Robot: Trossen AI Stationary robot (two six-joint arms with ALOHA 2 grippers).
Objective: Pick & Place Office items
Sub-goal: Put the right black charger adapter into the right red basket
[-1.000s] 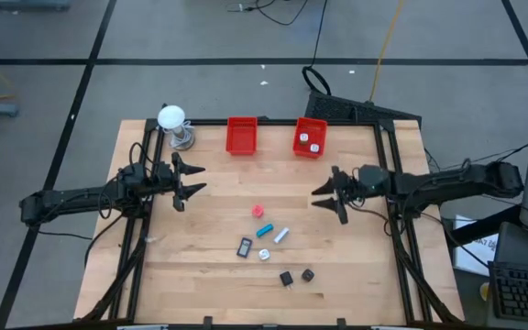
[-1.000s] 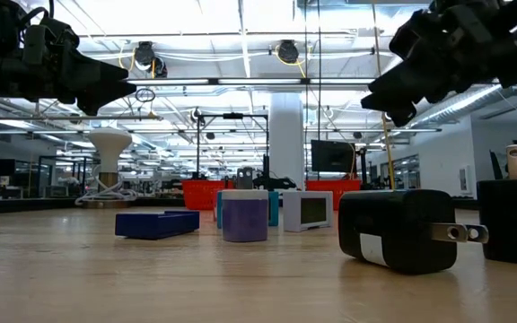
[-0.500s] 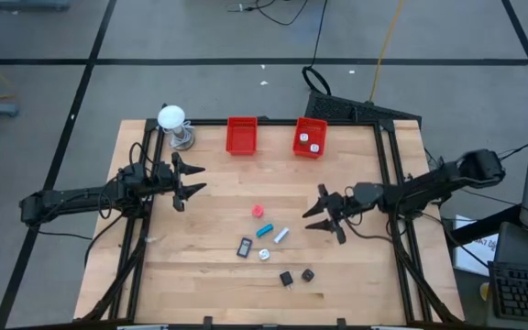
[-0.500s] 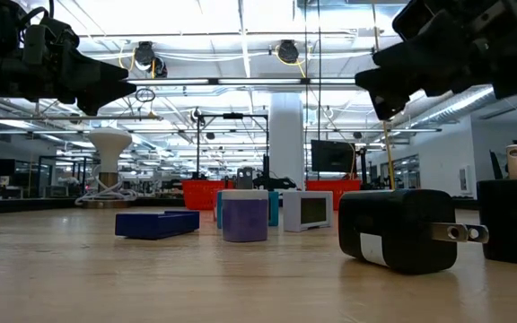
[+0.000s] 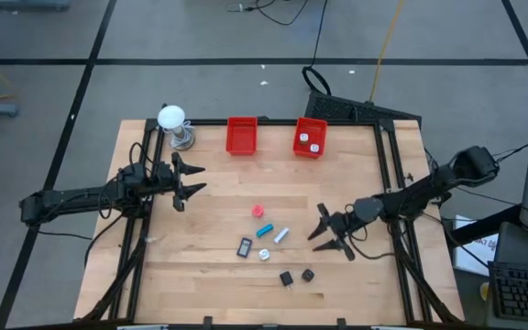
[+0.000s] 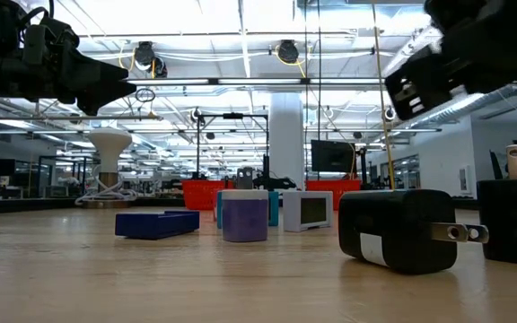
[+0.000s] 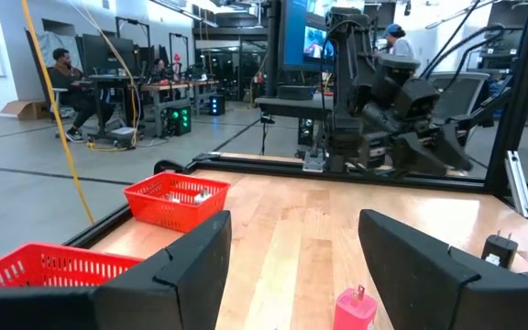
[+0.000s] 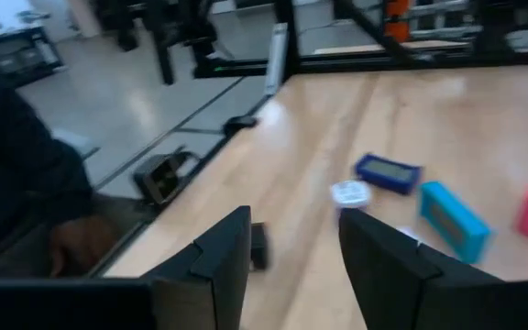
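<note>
Left gripper (image 5: 191, 179) parked spread open at nine o'clock on the table (image 5: 227, 275). Right gripper (image 5: 328, 233) hovered, fingers parted and holding nothing, at about four o'clock. Office items (image 5: 266, 235) clustered near centre, toward six; possibly two more white pieces inside the red bin (image 5: 311, 137) at one o'clock.

Robotics lab, workstations (image 7: 108, 82), ceiling strip lights (image 6: 240, 40)

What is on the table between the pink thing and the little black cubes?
In the high view, a cyan piece, a pale blue piece, a white round piece and a dark flat rectangle lie between the pink piece and the black cubes.
</note>
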